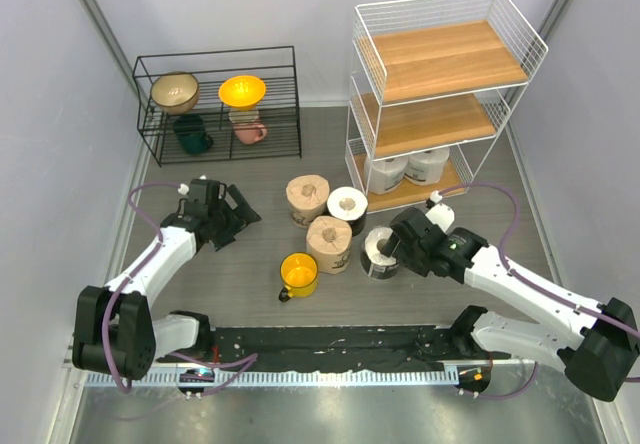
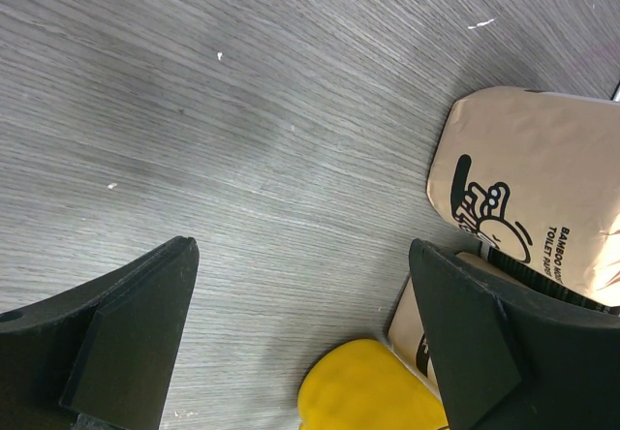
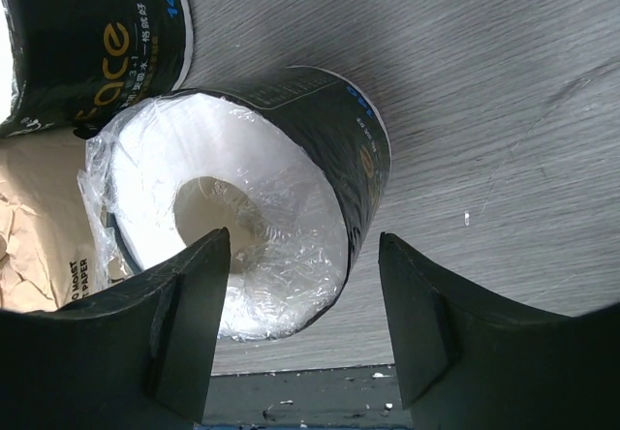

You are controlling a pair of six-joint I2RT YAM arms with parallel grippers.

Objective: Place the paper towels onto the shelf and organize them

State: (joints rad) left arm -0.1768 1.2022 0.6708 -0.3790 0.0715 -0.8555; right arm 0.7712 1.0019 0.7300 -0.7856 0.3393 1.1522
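A dark grey wood-grain bench (image 1: 240, 274) is closed in by plain pale grey wall panels (image 1: 250, 4) that meet at slanting grey metal corner posts (image 1: 98, 14). A low black wire rack (image 1: 215, 54) stands at the back left. The light is soft and even. A scuffed black strip (image 1: 330, 342) runs along the near edge, with what looks like brushed steel (image 1: 330, 414) below it.

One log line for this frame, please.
shelf: two white rolls on bottom board | table: four rolls, yellow mug | right gripper: open at dark-wrapped roll | left gripper: open, empty
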